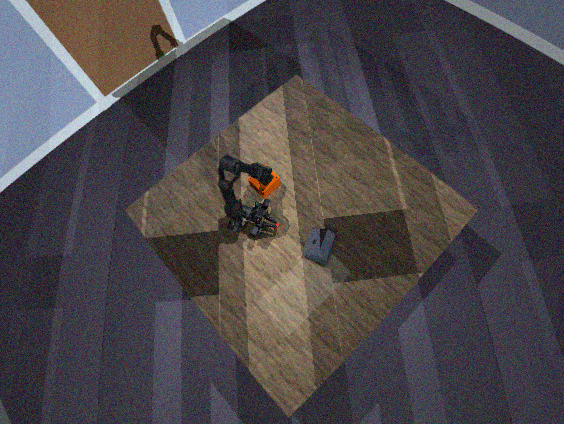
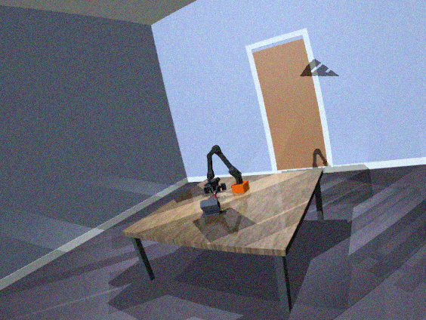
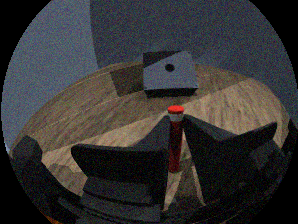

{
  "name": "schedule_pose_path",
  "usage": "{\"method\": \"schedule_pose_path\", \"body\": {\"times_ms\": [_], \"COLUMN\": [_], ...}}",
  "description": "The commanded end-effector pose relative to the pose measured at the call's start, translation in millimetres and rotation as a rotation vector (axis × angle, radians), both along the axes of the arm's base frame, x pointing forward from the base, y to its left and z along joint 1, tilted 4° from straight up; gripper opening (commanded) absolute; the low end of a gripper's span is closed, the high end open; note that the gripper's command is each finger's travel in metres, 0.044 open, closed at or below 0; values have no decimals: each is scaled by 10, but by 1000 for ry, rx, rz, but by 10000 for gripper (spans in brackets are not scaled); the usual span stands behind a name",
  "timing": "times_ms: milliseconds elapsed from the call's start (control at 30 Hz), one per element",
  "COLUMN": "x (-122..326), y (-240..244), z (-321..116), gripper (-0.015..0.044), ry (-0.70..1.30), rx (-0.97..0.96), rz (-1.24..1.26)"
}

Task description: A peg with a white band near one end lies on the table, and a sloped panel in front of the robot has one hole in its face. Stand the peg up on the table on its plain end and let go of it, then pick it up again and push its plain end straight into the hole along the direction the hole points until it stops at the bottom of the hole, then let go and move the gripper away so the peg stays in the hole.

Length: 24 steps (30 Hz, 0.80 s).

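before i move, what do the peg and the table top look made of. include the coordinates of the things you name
The peg (image 3: 175,145) looks like painted plastic, judging by its even dark red with a white band, though painted wood is possible. The table top (image 1: 280,310) (image 2: 242,230) (image 3: 100,130) seems wood or wood-look laminate: brown, streaky grain.

Pale blue walls (image 2: 211,94), brown door (image 1: 100,40) (image 2: 292,109) — white-framed, dark purplish floor (image 1: 125,350) (image 2: 181,290), wood-grained table (image 1: 280,310) (image 2: 260,234) (image 3: 115,125) — patchy light

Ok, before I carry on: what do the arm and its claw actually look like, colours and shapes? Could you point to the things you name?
The arm (image 1: 226,189) (image 2: 225,158) is matte black, with slim links and chunky rounded joints. Its claw (image 1: 274,226) (image 2: 214,194) (image 3: 176,119) is black too, with two broad, angular fingers tapering towards the tips. No cables or markings can be made out.
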State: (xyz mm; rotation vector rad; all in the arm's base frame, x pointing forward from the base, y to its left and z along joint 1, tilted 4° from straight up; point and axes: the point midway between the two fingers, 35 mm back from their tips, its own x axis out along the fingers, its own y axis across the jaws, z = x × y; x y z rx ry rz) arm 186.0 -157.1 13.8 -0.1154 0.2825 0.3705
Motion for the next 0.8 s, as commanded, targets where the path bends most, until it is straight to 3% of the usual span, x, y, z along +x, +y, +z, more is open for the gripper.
{"method": "schedule_pose_path", "body": {"times_ms": [0,767], "x": [0,-34], "y": [-1,-17], "z": [-18,-42], "gripper": [49,49], "ry": [0,-2], "rx": [0,6], "rz": [0,-4]}}
